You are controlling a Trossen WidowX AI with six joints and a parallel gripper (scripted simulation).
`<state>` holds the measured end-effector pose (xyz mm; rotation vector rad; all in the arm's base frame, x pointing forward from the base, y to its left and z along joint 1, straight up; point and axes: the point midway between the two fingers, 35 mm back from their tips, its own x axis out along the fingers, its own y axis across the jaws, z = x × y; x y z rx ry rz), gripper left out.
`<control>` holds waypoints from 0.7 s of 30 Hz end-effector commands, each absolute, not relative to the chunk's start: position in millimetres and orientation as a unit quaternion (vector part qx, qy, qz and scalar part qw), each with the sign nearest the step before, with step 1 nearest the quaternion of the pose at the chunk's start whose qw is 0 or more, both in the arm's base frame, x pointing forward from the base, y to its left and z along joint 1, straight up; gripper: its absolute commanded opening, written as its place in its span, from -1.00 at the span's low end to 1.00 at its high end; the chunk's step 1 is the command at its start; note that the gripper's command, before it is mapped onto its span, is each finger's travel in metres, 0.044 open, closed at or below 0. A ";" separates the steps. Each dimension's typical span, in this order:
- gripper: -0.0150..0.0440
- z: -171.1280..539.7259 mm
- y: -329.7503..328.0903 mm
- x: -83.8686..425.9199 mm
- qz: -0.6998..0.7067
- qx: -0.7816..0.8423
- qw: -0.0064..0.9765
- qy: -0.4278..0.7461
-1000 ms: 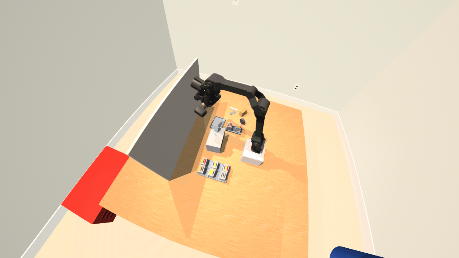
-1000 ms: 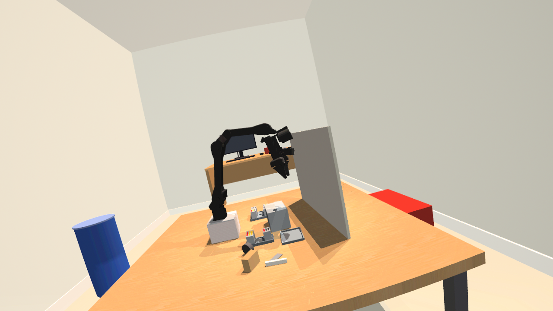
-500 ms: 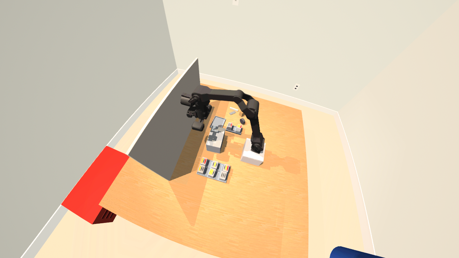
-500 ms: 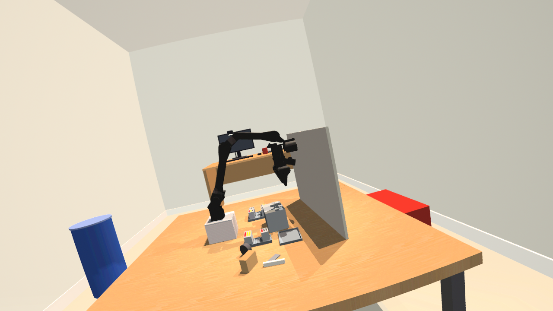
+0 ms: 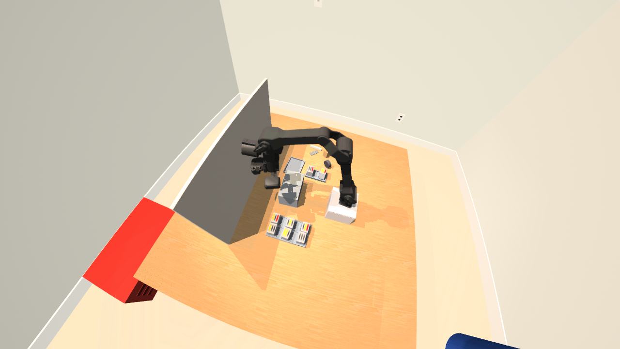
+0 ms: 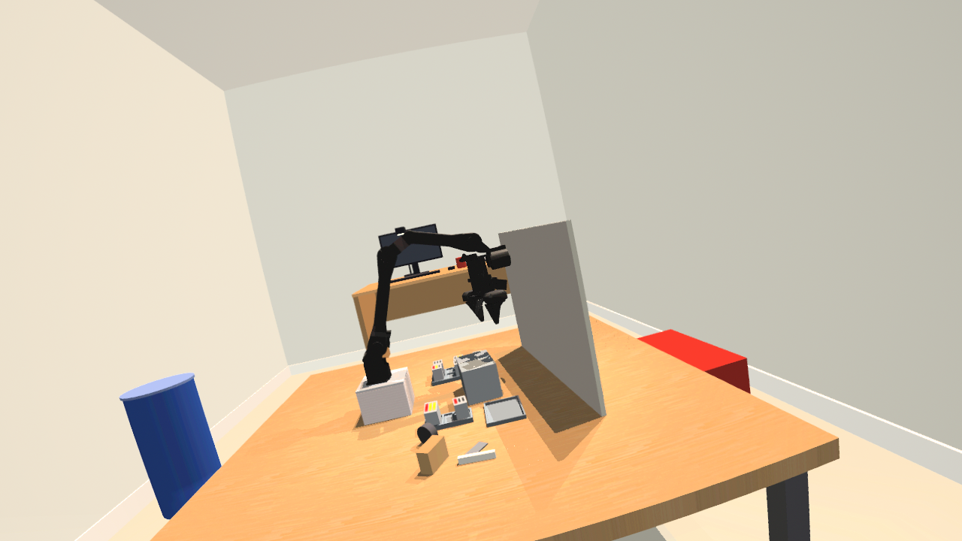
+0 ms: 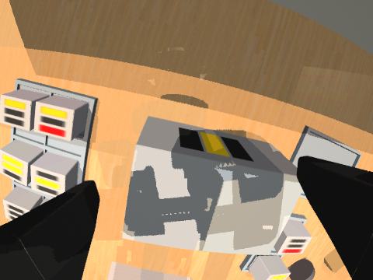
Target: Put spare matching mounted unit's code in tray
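Note:
The mounted unit [image 5: 290, 196] [image 6: 482, 383] [image 7: 175, 155], a grey box, shows black, yellow, black bars on its back in the wrist view. In the larger rack [image 5: 282, 239] [image 7: 88, 128], a spare [image 5: 290, 223] [image 7: 62, 168] reads black, yellow, black. Its neighbours include yellow-black-red [image 7: 62, 113], yellow-black-black [image 7: 23, 105] and all-black [image 7: 23, 198]; one is hidden behind a finger. The smaller rack [image 5: 315, 178] [image 6: 457, 424] holds two spares, one black-black-red [image 7: 295, 238]. The flat tray [image 5: 295, 165] [image 6: 504, 411] [image 7: 326, 147] is empty. My gripper [image 6: 489, 321] [image 7: 200, 180] is open and empty, high above near the unit's back.
A tall grey panel [image 5: 234, 173] [image 6: 558, 315] [image 7: 346, 19] stands behind the unit, close to my wrist. A dark round object [image 5: 327, 164] [image 6: 426, 432], a tan block [image 6: 431, 455] and a white bar [image 5: 315, 147] [image 6: 476, 457] lie beyond the smaller rack.

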<state>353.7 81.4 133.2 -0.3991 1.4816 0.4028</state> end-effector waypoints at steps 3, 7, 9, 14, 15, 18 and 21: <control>1.00 104.4 156.0 288.5 0.388 -0.388 0.604 0.578; 1.00 86.8 185.8 243.2 0.496 -0.495 0.518 0.490; 1.00 79.6 193.8 225.2 0.530 -0.532 0.479 0.454; 1.00 78.0 195.3 221.4 0.537 -0.539 0.471 0.446; 1.00 78.0 195.3 221.4 0.537 -0.539 0.471 0.446; 1.00 78.0 195.3 221.4 0.537 -0.539 0.471 0.446; 0.82 69.6 196.2 221.8 0.537 -0.539 0.471 0.446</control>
